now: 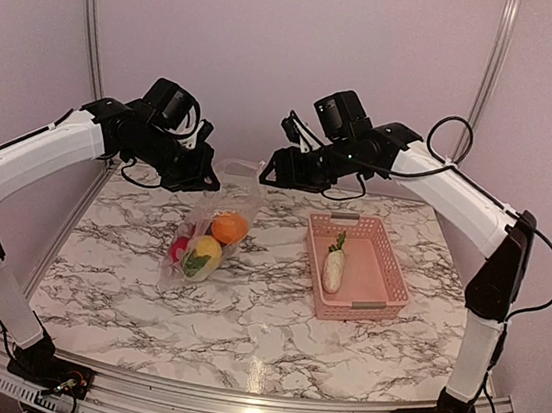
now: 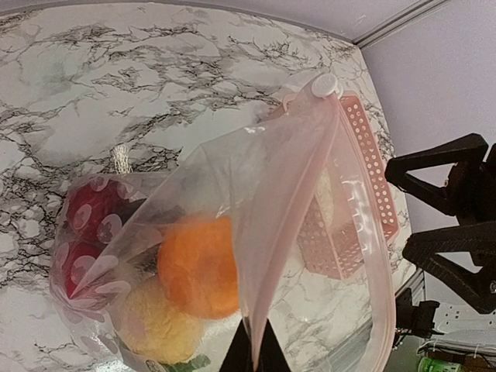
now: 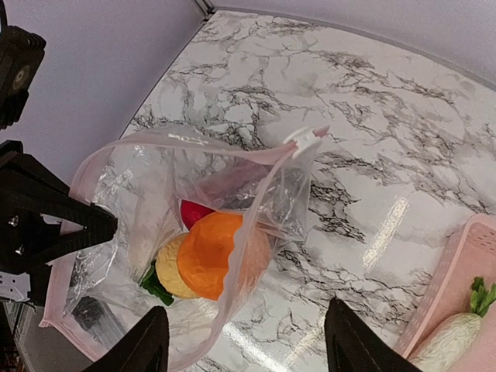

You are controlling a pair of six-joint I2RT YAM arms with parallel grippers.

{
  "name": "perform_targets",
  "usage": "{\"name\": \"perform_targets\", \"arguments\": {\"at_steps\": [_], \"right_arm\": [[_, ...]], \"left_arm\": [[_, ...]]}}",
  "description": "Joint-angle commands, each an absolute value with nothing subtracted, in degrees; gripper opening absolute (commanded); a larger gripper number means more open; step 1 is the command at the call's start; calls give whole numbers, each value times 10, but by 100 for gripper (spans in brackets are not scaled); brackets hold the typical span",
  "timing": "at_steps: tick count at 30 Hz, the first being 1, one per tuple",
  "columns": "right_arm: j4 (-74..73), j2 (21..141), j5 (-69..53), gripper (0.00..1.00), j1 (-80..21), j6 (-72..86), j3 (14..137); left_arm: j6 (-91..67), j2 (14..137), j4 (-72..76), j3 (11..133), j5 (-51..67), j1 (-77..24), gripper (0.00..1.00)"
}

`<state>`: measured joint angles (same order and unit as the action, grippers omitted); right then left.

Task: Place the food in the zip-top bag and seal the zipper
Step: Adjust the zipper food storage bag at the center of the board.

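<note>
The clear zip-top bag (image 1: 216,221) hangs upright over the marble table, its bottom resting on it. My left gripper (image 1: 206,178) is shut on its top rim, which is pinched between the fingers in the left wrist view (image 2: 256,353). Inside lie an orange ball (image 1: 230,227), a yellow one (image 1: 206,249), red ones (image 1: 179,247) and a green leaf (image 1: 193,265). The pinkish zipper strip (image 2: 372,256) is open, with its white slider (image 2: 326,84) at the far end. My right gripper (image 1: 266,172) is open by the bag's mouth; the rim is in front of its fingertips (image 3: 248,345).
A pink lattice basket (image 1: 387,263) stands right of the bag, holding a white oblong vegetable (image 1: 334,271) with a green top. The basket also shows in the right wrist view (image 3: 453,283). Walls close the back and sides.
</note>
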<state>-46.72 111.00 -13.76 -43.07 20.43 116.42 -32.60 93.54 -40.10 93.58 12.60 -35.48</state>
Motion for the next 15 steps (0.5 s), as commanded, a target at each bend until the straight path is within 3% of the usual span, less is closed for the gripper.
{"name": "perform_targets", "arguments": {"at_steps": [1,5,11,15], "right_arm": [[-450,1142,-164,63,-433,224,1183],[-456,1165,-170,53,-434,232,1199],[-441,1170,-195,10,-433,248,1212],[-429,1161,-209,6,-433,263,1220]], "left_arm": [[-321,910,-393,928,135,-351,3],[-321,903,-396,927,140,-351,6],[-321,899,-425,927,144,-351,11],[-321,895,-441,927,156,-352,10]]}}
